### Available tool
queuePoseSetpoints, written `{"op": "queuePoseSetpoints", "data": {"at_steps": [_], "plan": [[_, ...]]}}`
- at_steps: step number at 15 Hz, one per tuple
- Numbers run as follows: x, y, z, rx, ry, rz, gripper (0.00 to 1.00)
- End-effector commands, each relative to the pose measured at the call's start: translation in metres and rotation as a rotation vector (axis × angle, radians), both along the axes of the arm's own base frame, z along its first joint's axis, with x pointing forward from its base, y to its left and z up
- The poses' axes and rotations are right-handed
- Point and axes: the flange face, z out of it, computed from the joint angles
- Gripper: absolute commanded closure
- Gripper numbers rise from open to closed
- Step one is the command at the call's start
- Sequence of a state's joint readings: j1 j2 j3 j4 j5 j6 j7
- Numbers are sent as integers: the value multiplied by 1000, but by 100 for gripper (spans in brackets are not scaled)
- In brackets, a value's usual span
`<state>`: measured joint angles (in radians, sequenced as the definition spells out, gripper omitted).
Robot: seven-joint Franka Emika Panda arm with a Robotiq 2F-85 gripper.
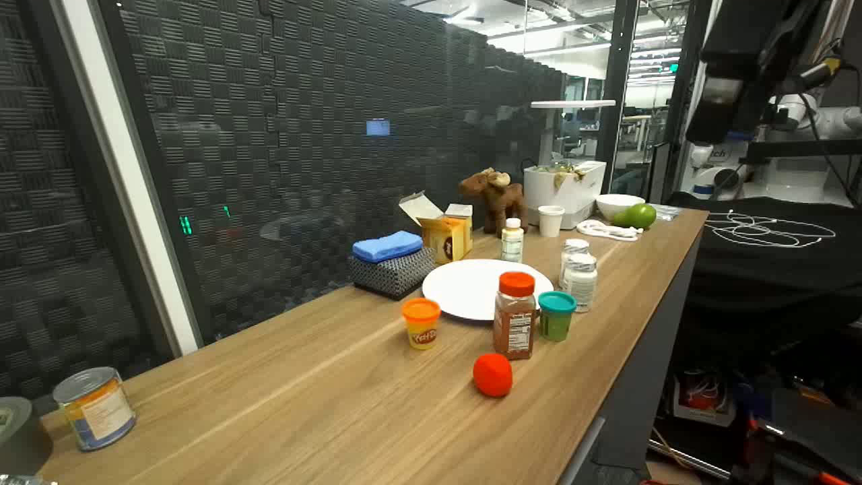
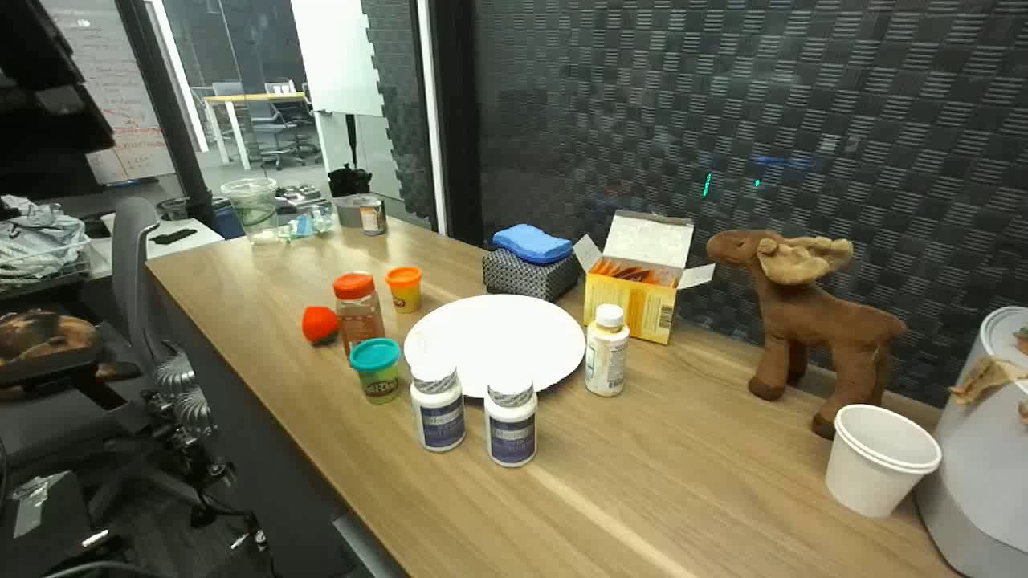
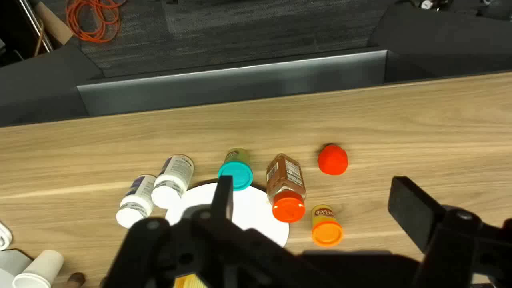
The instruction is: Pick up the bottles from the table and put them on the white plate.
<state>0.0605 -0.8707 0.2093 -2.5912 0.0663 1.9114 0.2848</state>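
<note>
The gripper (image 3: 314,198) hangs over the bench (image 1: 269,417), its fingers (image 3: 414,216) spread well apart.
From where I'm standing, the white plate (image 2: 490,333) lies between the wall-side and room-side edges. Near it, upright on the wood, stand a purple-labelled white bottle (image 2: 440,417) and a matching white bottle (image 2: 511,437), close together, the first nearer the room-side edge; whether either touches the plate I can't tell. The cream-coloured bottle (image 2: 606,361) stands farther toward the wall-side edge, just beside the plate and near the yellow box (image 2: 634,309). The red-lidded bottle (image 1: 515,327), upright too, is toward the room-side edge, next to the teal-lidded tub (image 1: 556,325); near it are the red ball (image 1: 493,375) and the orange-lidded tub (image 1: 421,325), the latter nearer the wall-side edge. By the wall-side corner at one end sits the tin can (image 1: 101,411).
</note>
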Motion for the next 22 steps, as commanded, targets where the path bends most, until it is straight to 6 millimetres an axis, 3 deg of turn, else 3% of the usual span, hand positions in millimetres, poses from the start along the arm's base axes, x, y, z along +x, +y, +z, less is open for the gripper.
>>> {"op": "queuePoseSetpoints", "data": {"at_steps": [1,15,19,22], "plan": [[0,0,4,1,-6,1,0],[-1,1,11,3,-22,2,0],[49,-27,19,-47,-64,-39,0],[102,-65,10,-78,-100,-104,0]]}}
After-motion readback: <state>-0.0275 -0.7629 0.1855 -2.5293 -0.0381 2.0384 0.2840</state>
